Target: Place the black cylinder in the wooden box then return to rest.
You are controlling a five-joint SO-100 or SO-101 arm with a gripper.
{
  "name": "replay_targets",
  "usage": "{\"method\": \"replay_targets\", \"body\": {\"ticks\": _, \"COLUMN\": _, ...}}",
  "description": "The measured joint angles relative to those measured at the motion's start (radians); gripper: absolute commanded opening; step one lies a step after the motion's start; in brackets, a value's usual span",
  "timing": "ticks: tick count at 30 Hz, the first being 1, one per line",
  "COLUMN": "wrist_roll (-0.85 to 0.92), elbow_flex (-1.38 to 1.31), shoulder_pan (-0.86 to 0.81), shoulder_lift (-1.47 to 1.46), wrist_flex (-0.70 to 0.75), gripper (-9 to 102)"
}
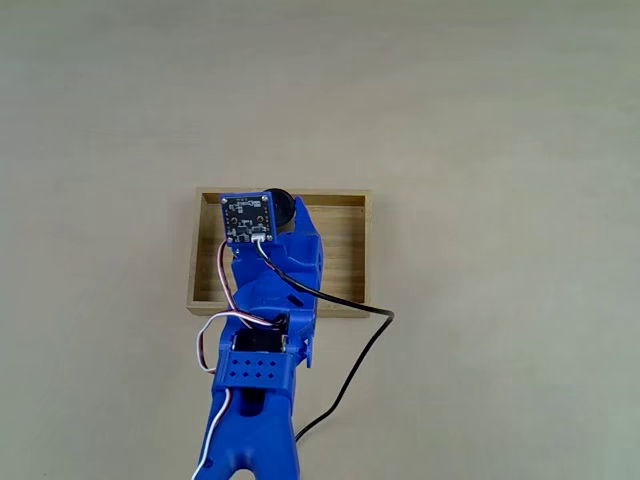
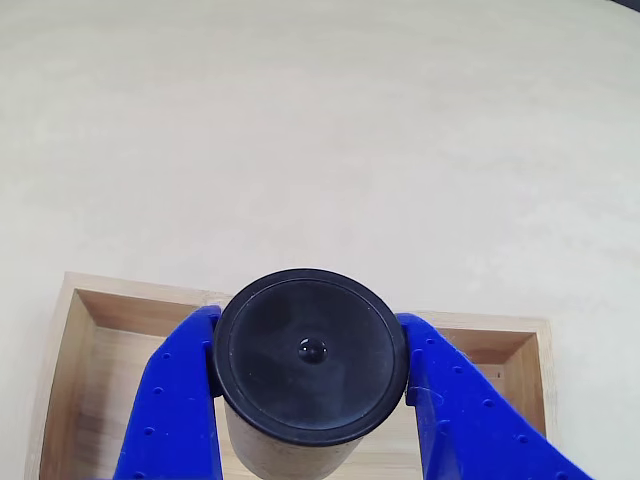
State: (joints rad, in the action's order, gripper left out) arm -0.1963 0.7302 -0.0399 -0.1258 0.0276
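On a pale desk [image 1: 500, 120], the wooden box [image 1: 345, 255] waits as the blue arm [image 1: 265, 330] reaches over it, its pincer [image 2: 310, 365] clamped on the black cylinder [image 2: 310, 355], held above the box's far wall, apparently for release inside.

A matte black cylinder [image 2: 311, 355] with a glossy centre dimple sits between bright blue fingers [image 2: 170, 400] of the hand [image 1: 275, 215], above a pale wooden box [image 1: 352, 250] with visible grain; black, white and red wires [image 1: 345, 385] trail over the plain beige surface [image 1: 480, 120]
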Motion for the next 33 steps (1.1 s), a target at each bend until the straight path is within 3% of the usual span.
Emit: {"method": "replay_targets", "body": {"ticks": 33, "wrist_roll": 0.000, "elbow_flex": 0.120, "shoulder_pan": 0.021, "shoulder_lift": 0.078, "wrist_flex": -0.173, "gripper": 18}}
